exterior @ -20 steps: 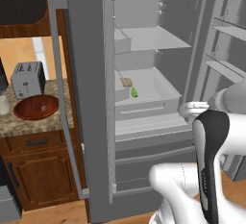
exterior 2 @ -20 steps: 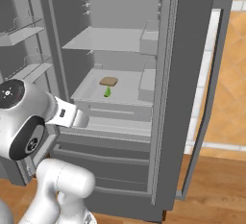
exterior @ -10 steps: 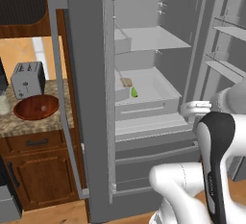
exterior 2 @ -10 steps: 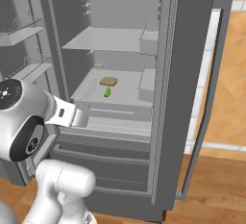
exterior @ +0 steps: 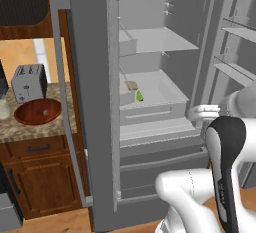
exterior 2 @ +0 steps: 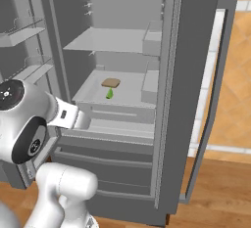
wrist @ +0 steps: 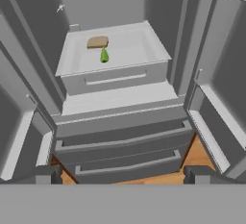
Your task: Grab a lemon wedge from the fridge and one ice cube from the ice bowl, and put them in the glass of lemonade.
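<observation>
Currently the fridge (exterior: 95, 102) stands with both doors open. The lemon wedge (wrist: 104, 55) lies in the fridge's white tray, just beside and in front of a small tan block (wrist: 97, 42). The gripper (wrist: 123, 174) faces the fridge's lower drawers, well apart from the wedge, fingers spread wide and empty. The ice bowl (exterior: 37, 112) sits on the counter left of the fridge, before the toaster (exterior: 28, 82).

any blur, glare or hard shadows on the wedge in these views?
Left base view: small yellow-green lemon wedge sharp, flat even light, no glare. Right base view: same wedge, soft shading, no hard shadow. Hand view: wedge crisp beside tan-brown block; no blur.
</observation>
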Tool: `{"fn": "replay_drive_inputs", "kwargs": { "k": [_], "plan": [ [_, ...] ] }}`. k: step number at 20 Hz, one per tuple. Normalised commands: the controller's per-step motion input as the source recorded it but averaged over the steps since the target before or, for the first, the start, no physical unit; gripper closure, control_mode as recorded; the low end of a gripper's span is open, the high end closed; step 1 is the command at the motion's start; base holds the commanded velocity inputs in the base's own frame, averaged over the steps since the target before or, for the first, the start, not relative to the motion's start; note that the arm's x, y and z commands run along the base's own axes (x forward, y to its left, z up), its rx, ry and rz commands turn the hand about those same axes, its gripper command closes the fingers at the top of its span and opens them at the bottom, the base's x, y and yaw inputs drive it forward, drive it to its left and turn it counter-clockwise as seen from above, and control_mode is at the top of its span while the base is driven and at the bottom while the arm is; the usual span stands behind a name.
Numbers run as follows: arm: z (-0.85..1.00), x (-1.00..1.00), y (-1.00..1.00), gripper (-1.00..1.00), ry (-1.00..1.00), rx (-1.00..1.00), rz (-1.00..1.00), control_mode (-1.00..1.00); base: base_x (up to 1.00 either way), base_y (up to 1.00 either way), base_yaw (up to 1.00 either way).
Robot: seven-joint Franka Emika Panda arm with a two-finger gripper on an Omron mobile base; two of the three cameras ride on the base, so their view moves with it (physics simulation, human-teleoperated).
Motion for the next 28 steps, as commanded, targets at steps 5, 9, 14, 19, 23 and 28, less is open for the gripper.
{"fn": "replay_drive_inputs", "kwargs": {
  "k": [5, 9, 14, 19, 23, 28],
  "plan": [
    [0.00, 0.63, -0.01, -1.00, 0.00, 0.00, 0.00, -1.00, 0.00, 0.00, 0.00],
    [-0.12, 0.14, -0.03, -1.00, -0.02, -0.01, 0.01, -1.00, 0.00, 0.00, 0.00],
    [-0.17, -0.40, 0.00, -1.00, -0.04, -0.04, 0.01, -1.00, 0.00, 0.00, 0.00],
    [-0.10, -0.01, 0.00, -1.00, 0.00, 0.00, 0.00, -1.00, 0.00, 0.00, 0.00],
    [-0.02, 0.00, 0.00, -1.00, 0.00, 0.00, 0.00, 1.00, 0.00, 0.00, 0.00],
    [0.00, 0.00, 0.00, -1.00, 0.00, 0.00, 0.00, 1.00, 0.23, -0.05, 0.00]
  ]
}}
